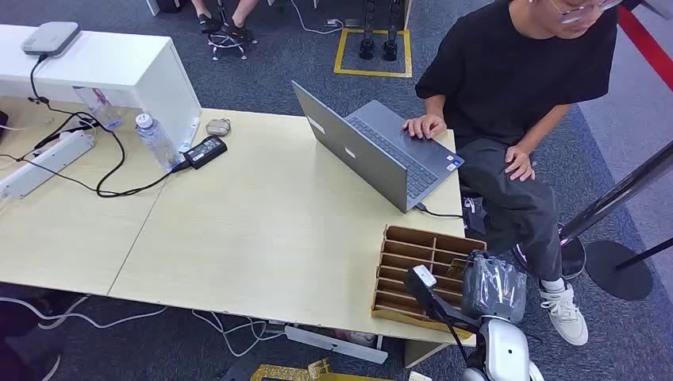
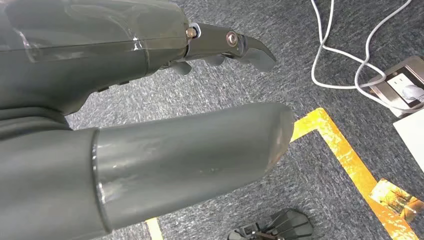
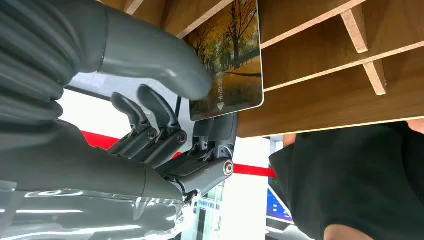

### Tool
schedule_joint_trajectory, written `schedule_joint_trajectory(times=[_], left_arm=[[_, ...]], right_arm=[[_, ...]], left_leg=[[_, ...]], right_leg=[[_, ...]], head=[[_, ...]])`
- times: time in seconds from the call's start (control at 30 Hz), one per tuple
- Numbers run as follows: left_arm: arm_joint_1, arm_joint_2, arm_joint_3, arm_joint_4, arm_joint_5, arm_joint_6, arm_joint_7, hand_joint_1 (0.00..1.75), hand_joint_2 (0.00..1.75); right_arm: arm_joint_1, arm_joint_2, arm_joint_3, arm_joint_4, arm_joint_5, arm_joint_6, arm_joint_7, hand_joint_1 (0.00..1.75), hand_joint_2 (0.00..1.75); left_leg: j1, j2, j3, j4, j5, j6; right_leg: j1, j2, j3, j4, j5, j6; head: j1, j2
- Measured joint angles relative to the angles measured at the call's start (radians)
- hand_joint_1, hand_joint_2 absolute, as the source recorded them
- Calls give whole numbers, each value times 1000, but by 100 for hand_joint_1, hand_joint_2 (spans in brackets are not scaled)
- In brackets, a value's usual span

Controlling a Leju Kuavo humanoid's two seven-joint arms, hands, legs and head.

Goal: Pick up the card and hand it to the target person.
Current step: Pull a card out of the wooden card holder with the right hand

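On the near right corner of a pale wooden table (image 1: 262, 230), seen from the head, the robot's right hand (image 1: 492, 287), wrapped in a grey cover, reaches into a brown slotted card holder (image 1: 413, 270). A person in black (image 1: 508, 95) sits at the far right, one hand on an open laptop (image 1: 381, 147). Cables, a power strip (image 1: 44, 163) and a water bottle (image 1: 157, 141) lie at the far left.

From the left wrist, the left hand (image 2: 150, 135) hangs over grey carpet (image 2: 280, 80) with yellow floor tape (image 2: 345, 155) and a white cable; its thumb and fingers are apart and hold nothing.

From the right wrist, the card (image 3: 232, 60), printed with autumn trees, stands partly inside a compartment of the holder. The thick thumb (image 3: 160, 60) presses one face and a dark finger sits behind the card's free edge, so the hand pinches it.

Judging from this, the grip is only on the card's edge: a pull at an angle could jam it against the dividers, or it could slip from the thumb before reaching the person
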Motion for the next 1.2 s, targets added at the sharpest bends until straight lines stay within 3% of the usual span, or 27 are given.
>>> schedule_joint_trajectory(times=[0.6, 1.2], left_arm=[[0, 0, 0, 0, 15, 0, 1, 0, 0], [0, 0, -1, 0, 13, -3, -2, 0, 0]], right_arm=[[3, -4, 0, -128, 37, -27, 12, 157, 175], [-37, -29, -2, -218, 102, -90, 15, 169, 175]], left_leg=[[0, 0, 0, 0, 0, 0], [0, 0, 0, 0, 0, 0]], right_leg=[[0, 0, 0, 0, 0, 0], [0, 0, 0, 0, 0, 0]], head=[[0, 0], [0, 0]])
